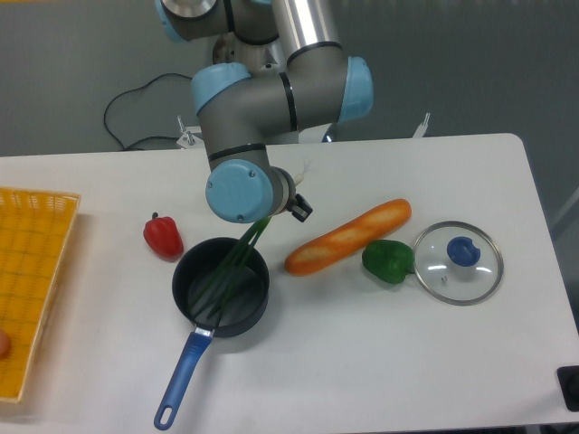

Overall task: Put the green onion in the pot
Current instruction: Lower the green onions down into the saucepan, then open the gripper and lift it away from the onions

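Here the green onion (237, 260) slants down into the pot (222, 287), its upper end disappearing under the arm's wrist where the end effector is hidden so I cannot tell its grip, with a red pepper (163, 235) left and bread loaf (348, 236) right on the tabletop (380, 362).

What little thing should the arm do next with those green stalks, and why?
Probably let go, or dip slightly first. The green onion already slants down into the pot, its lower ends near the bottom, while its top runs up under the arm's wrist, which hides the pincer. The lower parts of the stalks are inside the rim, so I'd expect them to fall inside, though one may lean on the rim.
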You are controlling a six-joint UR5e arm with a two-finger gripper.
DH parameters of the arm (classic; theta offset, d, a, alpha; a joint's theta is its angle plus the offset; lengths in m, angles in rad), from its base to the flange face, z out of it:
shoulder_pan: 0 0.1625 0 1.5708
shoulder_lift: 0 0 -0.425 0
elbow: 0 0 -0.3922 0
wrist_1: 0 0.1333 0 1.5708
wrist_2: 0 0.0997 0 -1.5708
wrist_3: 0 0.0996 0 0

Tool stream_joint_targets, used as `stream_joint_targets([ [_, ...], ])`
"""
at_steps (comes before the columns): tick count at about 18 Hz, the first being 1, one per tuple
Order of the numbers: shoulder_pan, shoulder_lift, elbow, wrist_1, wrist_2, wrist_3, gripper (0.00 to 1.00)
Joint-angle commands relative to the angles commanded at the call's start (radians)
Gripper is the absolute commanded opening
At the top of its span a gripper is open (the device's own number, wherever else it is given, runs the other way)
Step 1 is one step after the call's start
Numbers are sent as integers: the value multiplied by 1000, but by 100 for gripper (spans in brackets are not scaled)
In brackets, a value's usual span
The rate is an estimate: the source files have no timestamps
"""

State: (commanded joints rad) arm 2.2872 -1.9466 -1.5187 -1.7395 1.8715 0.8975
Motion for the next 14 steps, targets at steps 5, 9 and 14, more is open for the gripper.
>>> stream_joint_targets([
  [5,-17,-23,14,2,-6,-34,17],
  [9,-31,-35,14,34,-8,-43,17],
  [14,-34,-38,22,34,-8,-55,17],
])
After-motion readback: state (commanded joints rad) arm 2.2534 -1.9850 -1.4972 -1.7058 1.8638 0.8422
